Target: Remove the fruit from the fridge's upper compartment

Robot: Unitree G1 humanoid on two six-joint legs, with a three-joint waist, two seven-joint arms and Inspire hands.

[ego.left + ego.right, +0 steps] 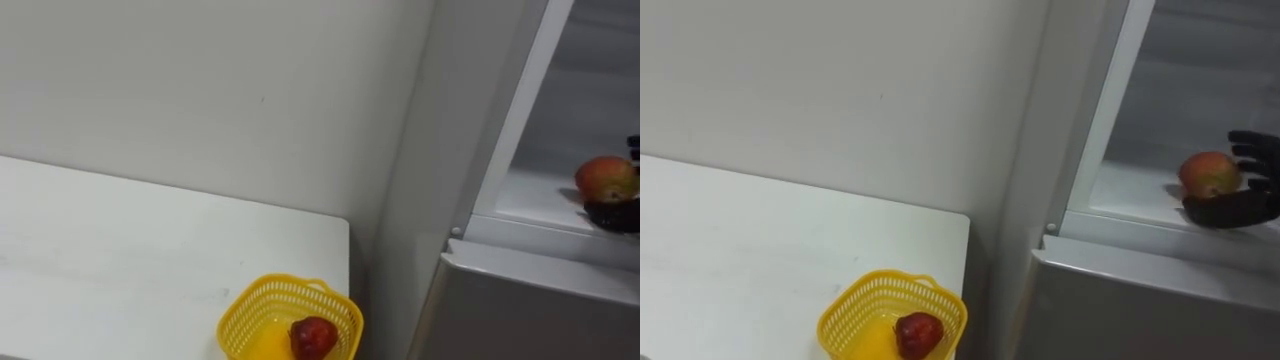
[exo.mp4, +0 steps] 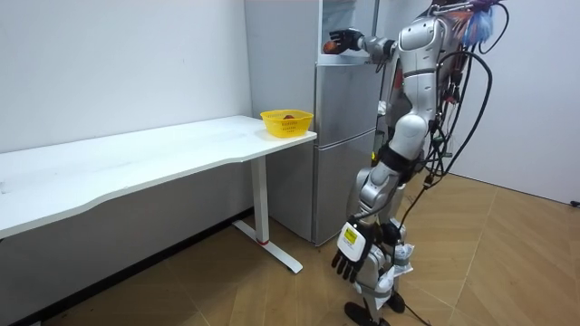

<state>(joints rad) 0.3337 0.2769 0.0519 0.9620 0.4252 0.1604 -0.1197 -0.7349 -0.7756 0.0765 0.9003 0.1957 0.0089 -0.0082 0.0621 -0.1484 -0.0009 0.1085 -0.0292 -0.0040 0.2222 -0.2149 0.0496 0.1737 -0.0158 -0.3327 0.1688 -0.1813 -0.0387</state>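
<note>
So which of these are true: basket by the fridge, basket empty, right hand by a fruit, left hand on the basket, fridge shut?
1. The yellow basket sits on the white table, at the end nearest the fridge. True.
2. The basket is empty. False: a red fruit lies in it.
3. The right hand reaches into the upper compartment, with its fingers open beside a red and yellow fruit. True.
4. The left hand holds the basket. False: it hangs relaxed at the robot's side, holding nothing.
5. The upper compartment is shut. False: it stands open and its shelf is in sight.
</note>
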